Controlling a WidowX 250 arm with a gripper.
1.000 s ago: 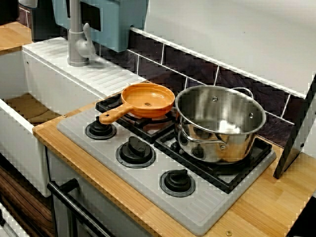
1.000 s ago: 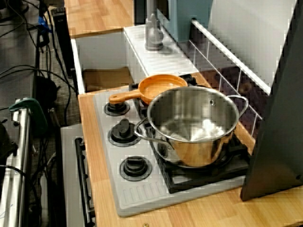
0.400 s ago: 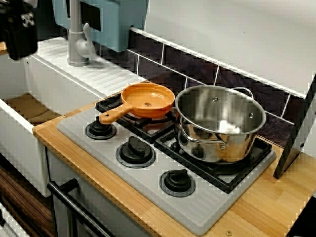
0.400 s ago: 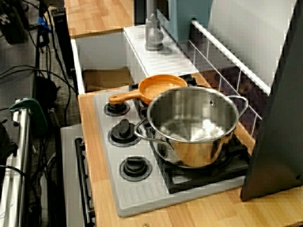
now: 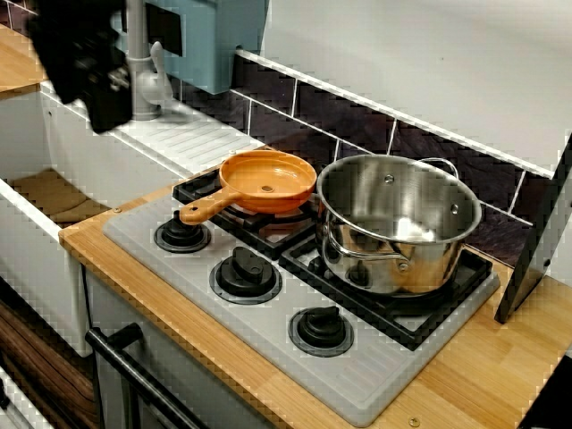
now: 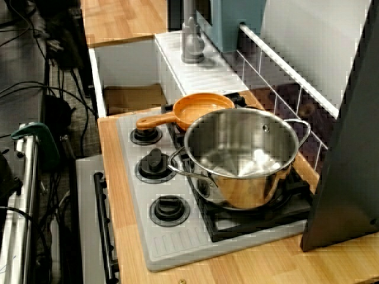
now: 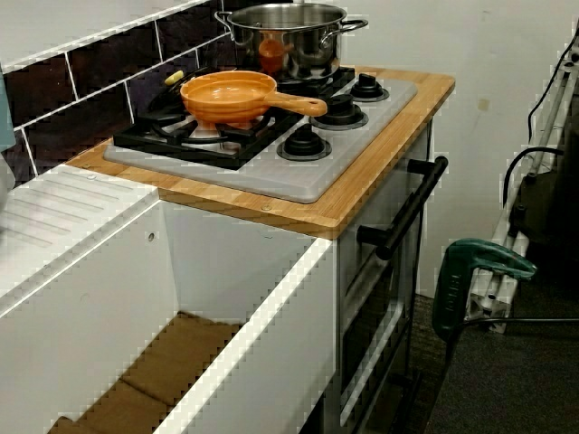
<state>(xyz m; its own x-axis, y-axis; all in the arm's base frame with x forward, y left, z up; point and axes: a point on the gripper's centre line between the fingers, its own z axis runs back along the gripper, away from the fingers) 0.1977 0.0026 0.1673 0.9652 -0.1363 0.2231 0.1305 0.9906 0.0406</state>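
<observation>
Toy kitchen, wooden counter (image 5: 465, 375): the gripper (image 5: 85, 58) (a dark blur, jaws unreadable) is out in front of the sink (image 5: 36, 241), well away from the faucet (image 5: 145, 98) on its back ledge — the orange pan (image 5: 268, 181) lies well apart.

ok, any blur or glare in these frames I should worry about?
View across the stove: the gripper is a dark blurred mass, its state unreadable; the steel pot shows bright reflections. View along the stove: gripper also dark, lost against cables. View over the sink: sharp, evenly lit, orange pan clear.
</observation>
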